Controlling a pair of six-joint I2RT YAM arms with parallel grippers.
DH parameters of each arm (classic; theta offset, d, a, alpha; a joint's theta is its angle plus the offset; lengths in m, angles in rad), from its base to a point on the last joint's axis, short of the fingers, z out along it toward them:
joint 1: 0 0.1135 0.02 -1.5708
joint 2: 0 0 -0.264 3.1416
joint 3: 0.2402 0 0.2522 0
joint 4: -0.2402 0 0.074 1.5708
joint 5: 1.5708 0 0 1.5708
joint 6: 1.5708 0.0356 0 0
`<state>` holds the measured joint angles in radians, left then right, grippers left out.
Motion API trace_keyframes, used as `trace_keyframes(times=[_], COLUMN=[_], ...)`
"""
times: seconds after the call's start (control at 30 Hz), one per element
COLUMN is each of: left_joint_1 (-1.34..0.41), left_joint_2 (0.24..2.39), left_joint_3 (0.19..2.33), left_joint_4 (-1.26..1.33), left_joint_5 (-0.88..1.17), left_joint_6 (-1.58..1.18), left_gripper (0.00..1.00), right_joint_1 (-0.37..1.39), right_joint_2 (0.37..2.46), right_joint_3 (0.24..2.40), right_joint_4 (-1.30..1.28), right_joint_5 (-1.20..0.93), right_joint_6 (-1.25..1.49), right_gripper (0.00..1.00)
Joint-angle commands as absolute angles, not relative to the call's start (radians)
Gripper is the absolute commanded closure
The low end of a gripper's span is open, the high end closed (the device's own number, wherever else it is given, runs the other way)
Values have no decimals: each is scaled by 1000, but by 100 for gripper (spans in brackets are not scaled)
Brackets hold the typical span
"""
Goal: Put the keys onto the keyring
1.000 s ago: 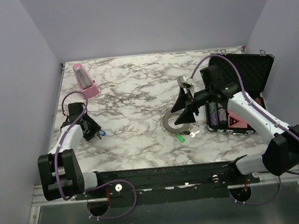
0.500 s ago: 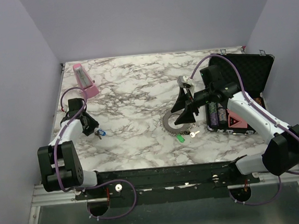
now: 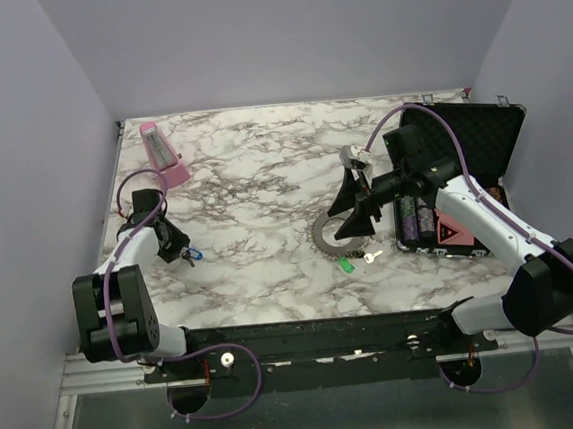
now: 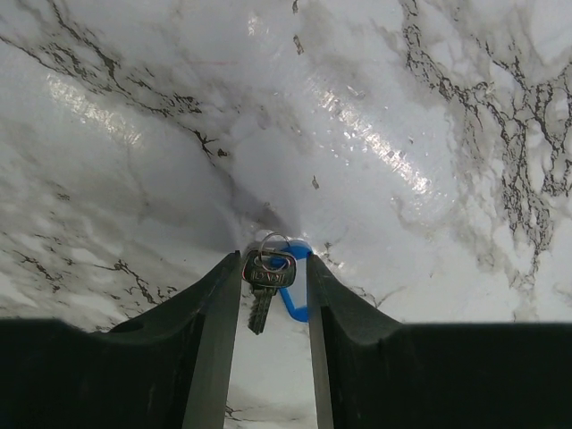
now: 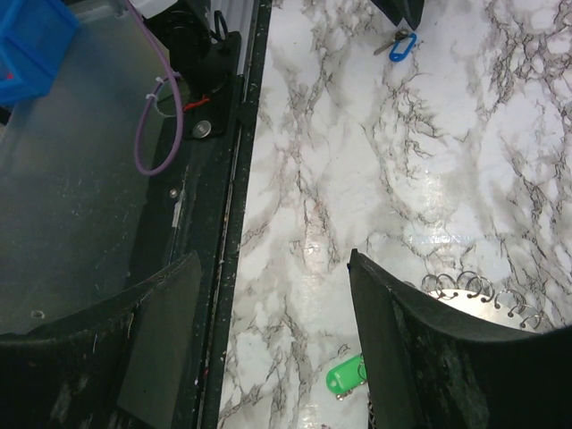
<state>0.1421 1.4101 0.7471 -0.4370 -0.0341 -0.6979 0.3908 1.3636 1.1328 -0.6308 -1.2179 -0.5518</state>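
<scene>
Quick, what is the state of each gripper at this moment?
Left gripper: jaws stand on either side of the blue-tagged key; a firm grip cannot be told.
Right gripper: open, holding nothing.

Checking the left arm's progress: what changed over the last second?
The left gripper edged slightly forward and its jaws narrowed around the blue-tagged key; a firm grip can't be confirmed. The right gripper, keyring and green key stayed put.
</scene>
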Motion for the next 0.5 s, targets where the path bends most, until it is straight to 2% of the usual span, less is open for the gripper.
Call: trace_keyframes(times=[0.0, 0.1, 0.3, 0.33, 0.47], left_joint_1=[144, 144, 144, 144, 144], left_joint_2=[1434, 1450, 1471, 1471, 1474], left_joint_3=[772, 785, 798, 796, 796], left_joint_4=[-451, -453, -457, -456, -453], left_joint_5=[-61, -61, -66, -64, -63], left_joint_6=[-715, -716, -716, -715, -712], left_gripper=[58, 69, 69, 73, 78], right_joint_1=[387, 387, 387, 385, 387], right_joint_2=[1358, 1356, 1353, 1354, 1355], right_joint_3=[1143, 1146, 1149, 1150, 1149], right_joint_4=[-652, -657, -664, -664, -666], right_joint_5=[-1235, -1235, -1235, -1235, -1236], right_joint_6=[-575, -580, -586, -586, -589], right_gripper=[24, 24, 24, 24, 24])
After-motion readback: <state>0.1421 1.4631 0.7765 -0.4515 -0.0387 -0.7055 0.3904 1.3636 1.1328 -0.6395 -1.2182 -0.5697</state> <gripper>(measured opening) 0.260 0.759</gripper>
